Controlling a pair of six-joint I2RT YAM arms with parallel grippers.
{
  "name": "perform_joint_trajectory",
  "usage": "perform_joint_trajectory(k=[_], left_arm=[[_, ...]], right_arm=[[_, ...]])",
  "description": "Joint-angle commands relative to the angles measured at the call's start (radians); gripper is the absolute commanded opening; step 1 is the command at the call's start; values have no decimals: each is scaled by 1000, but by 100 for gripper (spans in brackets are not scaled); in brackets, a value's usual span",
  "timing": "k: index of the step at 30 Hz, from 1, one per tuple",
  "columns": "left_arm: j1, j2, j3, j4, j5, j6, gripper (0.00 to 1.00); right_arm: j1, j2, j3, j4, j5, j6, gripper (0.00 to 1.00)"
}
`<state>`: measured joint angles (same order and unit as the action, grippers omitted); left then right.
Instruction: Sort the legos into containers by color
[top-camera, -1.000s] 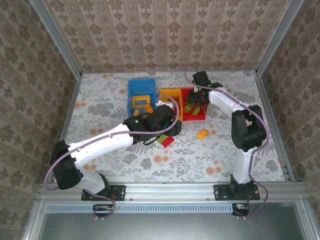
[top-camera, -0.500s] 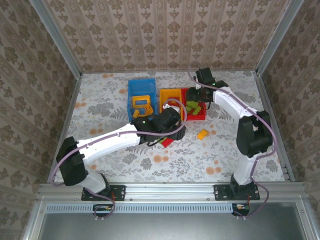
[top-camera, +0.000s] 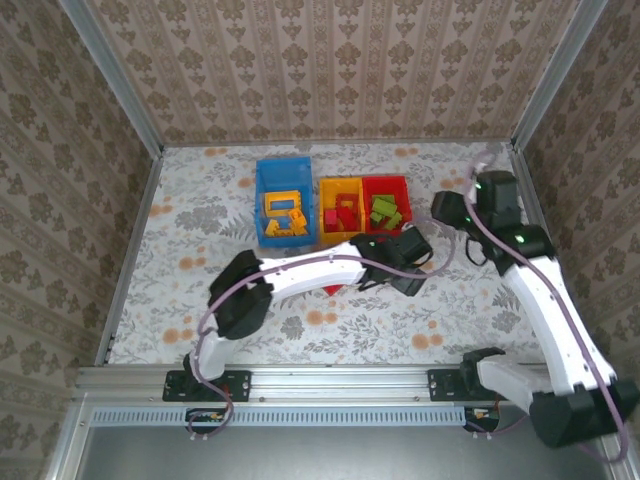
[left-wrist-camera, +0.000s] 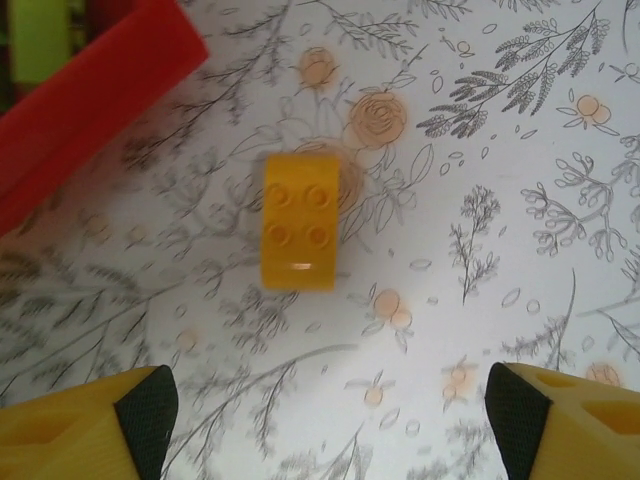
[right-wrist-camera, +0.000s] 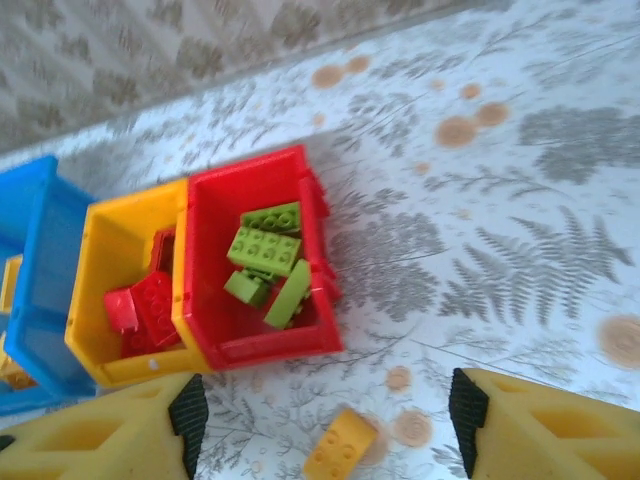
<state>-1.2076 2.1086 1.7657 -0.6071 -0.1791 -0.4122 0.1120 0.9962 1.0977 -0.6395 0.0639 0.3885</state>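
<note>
Yellow lego (left-wrist-camera: 298, 235) lies untouched ahead of the wide-spread, empty left fingers (left-wrist-camera: 140, 410).

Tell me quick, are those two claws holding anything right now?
Left gripper: open, holding nothing, yellow brick below.
Right gripper: open, holding nothing.

Blue bin (right-wrist-camera: 42, 300), yellow bin (right-wrist-camera: 96, 285), red bin (right-wrist-camera: 265, 346) w/ green legos (right-wrist-camera: 265, 250); yellow brick (left-wrist-camera: 298, 222) on floral table (left-wrist-camera: 520, 130).
</note>
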Motion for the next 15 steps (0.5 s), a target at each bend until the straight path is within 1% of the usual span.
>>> perform_joint_trajectory(k=[1,5,7,8,9,13,15], left_arm=[[-1,86,120,-106,-25,84,85],[19,192,232,-179,-76,94,88],[33,218,246,-173,-56,95,90],[42,233,254,-171,-42,93,95],[46,245,263,-169,-31,93,96],[64,294,295,-165,19,90,91],[71,311,305,-158,44,86,87]], right_arm=[[-52,-133,-40,-86,25,52,72],[-78,-243,-39,-138,13,75,73],[-80,-270,-35,-150,2,89,73],[-80,-280,-33,-154,-7,94,73],[-80,-288,-34,-156,-10,100,73],[-80,-315,-34,-165,-22,118,73],[-80,-323,-30,-170,-24,120,72]])
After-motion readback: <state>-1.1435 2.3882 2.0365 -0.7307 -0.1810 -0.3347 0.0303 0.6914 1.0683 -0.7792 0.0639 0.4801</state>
